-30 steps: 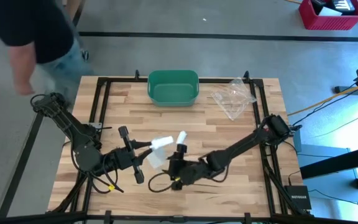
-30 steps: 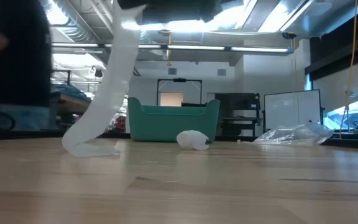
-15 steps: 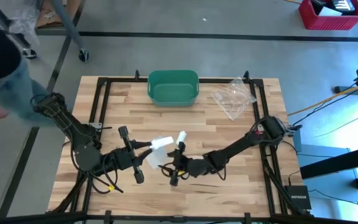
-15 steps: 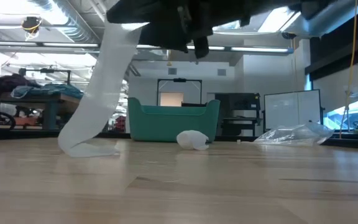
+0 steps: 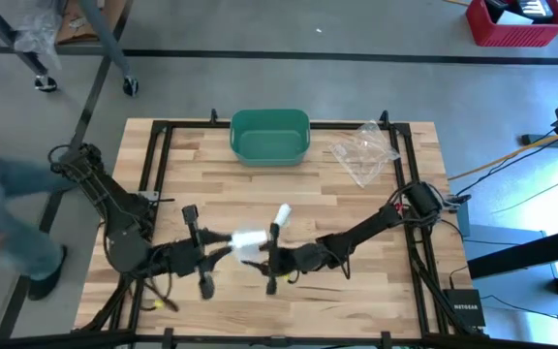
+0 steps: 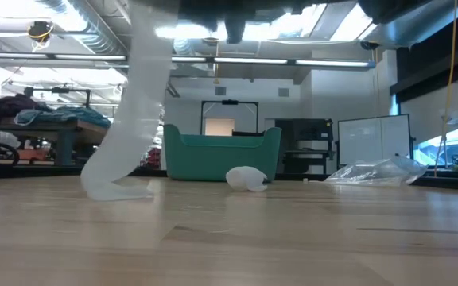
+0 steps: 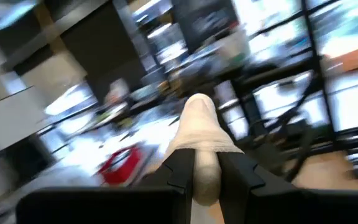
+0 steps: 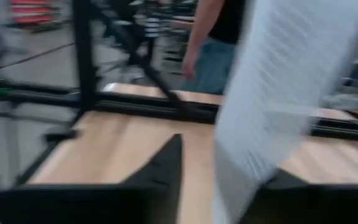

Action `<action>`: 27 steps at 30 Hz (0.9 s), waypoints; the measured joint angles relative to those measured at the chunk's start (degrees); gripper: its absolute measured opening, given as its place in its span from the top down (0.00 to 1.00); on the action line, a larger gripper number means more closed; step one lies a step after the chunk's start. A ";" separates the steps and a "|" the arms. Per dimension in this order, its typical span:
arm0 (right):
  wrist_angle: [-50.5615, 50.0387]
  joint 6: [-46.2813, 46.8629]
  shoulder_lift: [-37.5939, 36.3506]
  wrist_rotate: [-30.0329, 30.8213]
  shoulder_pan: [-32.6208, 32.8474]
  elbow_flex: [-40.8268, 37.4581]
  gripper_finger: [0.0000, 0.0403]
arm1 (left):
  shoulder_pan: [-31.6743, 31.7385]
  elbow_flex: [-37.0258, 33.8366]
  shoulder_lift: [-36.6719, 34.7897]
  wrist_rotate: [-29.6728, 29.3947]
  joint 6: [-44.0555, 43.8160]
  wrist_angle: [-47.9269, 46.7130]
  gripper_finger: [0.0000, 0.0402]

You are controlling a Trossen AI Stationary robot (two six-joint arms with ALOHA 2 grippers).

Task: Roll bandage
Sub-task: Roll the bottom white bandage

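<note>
The white bandage (image 5: 247,238) hangs as a long strip (image 6: 133,119) from my left gripper (image 5: 229,240), which is shut on its upper end above the table's near middle. Its lower end (image 6: 118,191) lies curled on the wood. My right gripper (image 5: 267,254) is just to the right of it, level. In its wrist view the strip (image 8: 266,93) passes between its open fingers (image 8: 166,162); I cannot tell whether a finger touches it. A small white roll (image 5: 282,212) lies on the table beyond the grippers. My left gripper pinches the bandage's upper end (image 7: 202,155) between its two fingers (image 7: 182,174). They come at it level, from the table's left. A bunched lump of bandage (image 7: 201,118) sticks out past the fingertips. The strip hangs slack below, with its lower end on the table.
A green bin (image 5: 269,136) stands at the table's far middle, and a clear plastic bag (image 5: 364,150) lies to its right. A black frame (image 5: 153,165) runs round the table top. A person (image 5: 8,223) moves past the table's left side.
My right gripper has stayed close beside the hanging strip, tipping to level. The strip's upper end has shifted a little toward the near edge while its lower end has stayed on the wood. The person has walked from the far left corner along the left side.
</note>
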 joint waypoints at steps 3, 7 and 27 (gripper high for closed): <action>-1.79 -0.09 -0.65 -4.67 0.34 0.00 0.93 | -1.56 0.00 -1.11 10.14 -1.41 0.02 0.90; -5.86 0.44 -2.71 -9.03 0.23 0.02 0.95 | -2.16 0.00 -2.71 22.45 -4.20 -0.62 0.90; -21.74 6.07 -7.64 -14.42 0.01 0.04 0.90 | 5.25 0.85 -3.88 14.76 -4.72 -3.34 0.90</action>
